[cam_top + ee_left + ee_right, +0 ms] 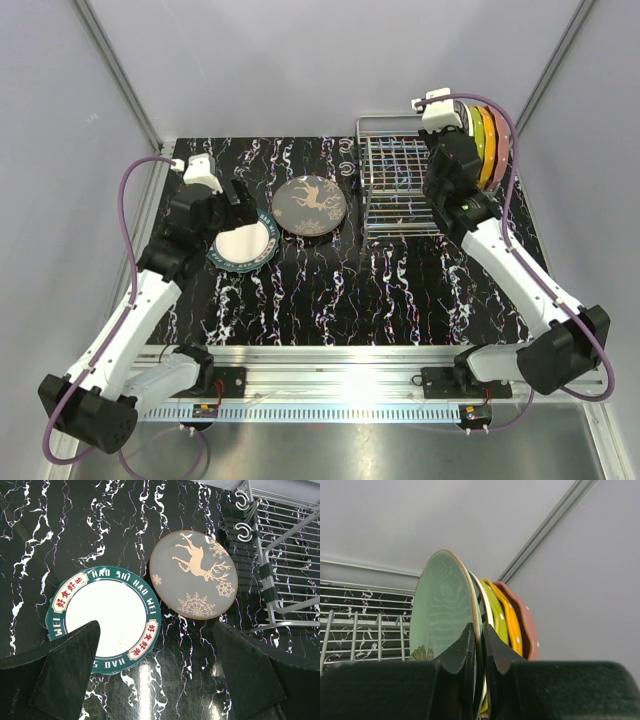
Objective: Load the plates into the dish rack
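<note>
Printed in white capitals round the dark green band of the teal-rimmed plate: "HAO SHI HAO WEI", with "WEI" again at the left edge. Red Chinese characters in cream panels too: 好食好味. No lettering on the deer plate, only a pale stag and snowflakes on grey-brown.

Flat on the black marbled worktop, both of these, rims meeting, just left of the dish rack.

Above the teal-rimmed plate, the left gripper, spread wide and grasping nothing. One finger over the plate's near-left rim, the other over bare worktop. Left arm stretched forward from its base, wrist tipped down.

Right gripper clenched on the rim of the pale green plate, held upright on edge at the rack's right end. Seated in a slot or not: cannot tell. Right arm reaching far forward along the rack's right side, elbow low near the base.

Seen only from the right wrist: the pale green plate's face with faint wavy rings, close against a white-rimmed dark plate, the yellow-green plate, orange plate and pink plate standing on edge behind it. From the top camera, that same coloured row at the rack's right end, with the pale green plate hidden behind the gripper. Lettering legible from the left wrist alone.
</note>
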`<action>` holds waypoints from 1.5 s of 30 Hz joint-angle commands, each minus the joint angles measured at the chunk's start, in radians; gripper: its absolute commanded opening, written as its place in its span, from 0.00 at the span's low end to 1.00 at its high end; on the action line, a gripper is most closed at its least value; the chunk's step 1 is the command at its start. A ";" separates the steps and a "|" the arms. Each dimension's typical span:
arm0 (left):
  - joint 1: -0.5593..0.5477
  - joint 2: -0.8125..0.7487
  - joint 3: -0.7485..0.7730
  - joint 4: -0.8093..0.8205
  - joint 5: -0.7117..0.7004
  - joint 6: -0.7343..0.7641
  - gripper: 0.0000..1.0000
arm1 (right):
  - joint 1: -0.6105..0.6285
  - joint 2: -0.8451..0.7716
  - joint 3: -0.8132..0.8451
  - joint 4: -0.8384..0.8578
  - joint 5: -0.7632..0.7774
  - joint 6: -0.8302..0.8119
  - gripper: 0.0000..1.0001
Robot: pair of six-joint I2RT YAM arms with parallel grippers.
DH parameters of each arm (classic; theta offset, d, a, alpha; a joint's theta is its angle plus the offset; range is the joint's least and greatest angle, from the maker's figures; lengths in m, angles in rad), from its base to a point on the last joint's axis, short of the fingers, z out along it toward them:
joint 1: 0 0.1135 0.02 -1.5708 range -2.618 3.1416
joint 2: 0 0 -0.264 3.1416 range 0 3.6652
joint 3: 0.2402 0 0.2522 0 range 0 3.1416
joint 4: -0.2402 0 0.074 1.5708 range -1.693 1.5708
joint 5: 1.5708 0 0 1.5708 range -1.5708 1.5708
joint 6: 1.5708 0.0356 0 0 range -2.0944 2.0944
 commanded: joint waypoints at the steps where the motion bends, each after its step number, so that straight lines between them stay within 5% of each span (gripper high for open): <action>1: -0.001 0.004 0.044 0.034 0.012 0.000 0.99 | -0.010 -0.002 0.017 0.148 -0.050 0.029 0.00; 19: -0.001 0.017 0.047 0.031 0.024 0.000 0.99 | -0.045 0.043 -0.008 0.156 -0.056 0.092 0.07; 32: -0.001 0.021 0.049 0.029 0.027 0.002 0.99 | -0.050 0.032 0.007 0.126 -0.066 0.118 0.39; 45: -0.001 0.026 0.050 0.028 0.026 0.005 0.99 | -0.050 -0.057 0.078 0.009 -0.094 0.193 0.43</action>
